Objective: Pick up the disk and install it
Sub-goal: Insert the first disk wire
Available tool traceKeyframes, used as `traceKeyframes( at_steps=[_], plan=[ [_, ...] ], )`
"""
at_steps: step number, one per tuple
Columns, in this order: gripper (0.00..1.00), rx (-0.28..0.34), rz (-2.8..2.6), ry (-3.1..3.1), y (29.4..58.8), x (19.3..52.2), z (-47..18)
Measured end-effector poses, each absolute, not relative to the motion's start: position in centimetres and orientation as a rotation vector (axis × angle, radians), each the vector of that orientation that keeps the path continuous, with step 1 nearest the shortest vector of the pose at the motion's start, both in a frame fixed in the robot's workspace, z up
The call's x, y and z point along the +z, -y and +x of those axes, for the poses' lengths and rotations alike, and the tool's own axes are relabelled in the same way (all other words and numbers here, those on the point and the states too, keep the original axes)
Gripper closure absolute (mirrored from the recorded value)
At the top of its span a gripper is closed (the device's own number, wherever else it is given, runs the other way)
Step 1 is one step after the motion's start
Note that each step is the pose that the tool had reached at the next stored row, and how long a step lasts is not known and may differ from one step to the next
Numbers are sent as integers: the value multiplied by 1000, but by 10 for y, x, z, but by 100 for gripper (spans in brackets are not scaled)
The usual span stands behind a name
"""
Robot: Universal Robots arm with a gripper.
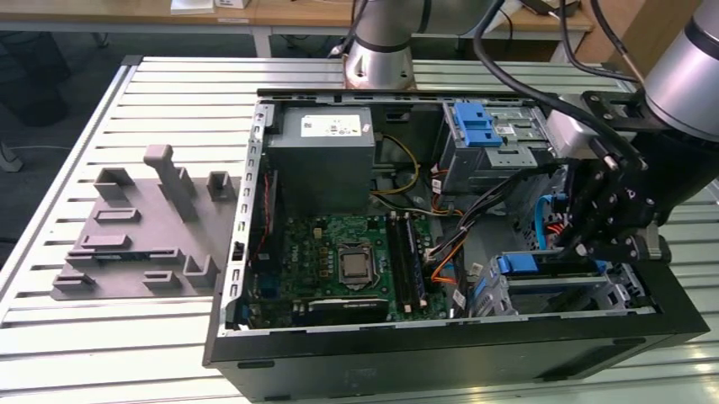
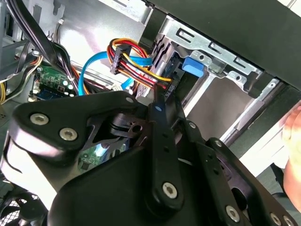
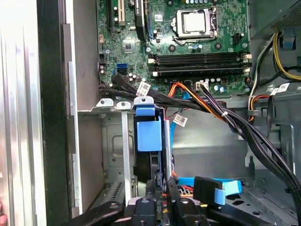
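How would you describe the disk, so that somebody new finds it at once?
Start at the open computer case on the slatted table. At its corner on the exterior view's right, below the end effector, is a metal drive cage. The disk sits there, marked by its blue plastic carrier.

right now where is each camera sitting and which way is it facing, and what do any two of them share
Exterior view: off the arm, above the table, looking down into the open computer case; the arm and gripper show over the drive cage.
First wrist view: on the arm, looking along the gripper at the blue carrier of the disk in the cage, motherboard beyond.
Second wrist view: on the arm, behind the gripper's black linkage, facing the cage and cables.
Shared: the disk's blue carrier, in the exterior view and both wrist views.
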State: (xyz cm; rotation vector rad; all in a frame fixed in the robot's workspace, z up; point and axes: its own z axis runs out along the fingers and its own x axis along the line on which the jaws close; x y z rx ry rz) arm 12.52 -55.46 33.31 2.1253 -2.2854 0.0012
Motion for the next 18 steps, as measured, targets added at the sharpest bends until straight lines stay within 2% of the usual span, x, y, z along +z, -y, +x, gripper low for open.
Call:
traceKeyframes(
  at_steps=[9, 10, 11, 13, 14, 18],
  plan=[
    [76, 1, 2125, 2286, 555, 340, 125],
    [78, 1, 2125, 2285, 555, 340, 125],
    [84, 1, 2125, 2285, 555, 340, 125],
    [84, 1, 2125, 2285, 555, 340, 125],
    [89, 1, 2125, 2285, 555, 340, 125],
    [89, 1, 2125, 2285, 555, 340, 125]
  ],
)
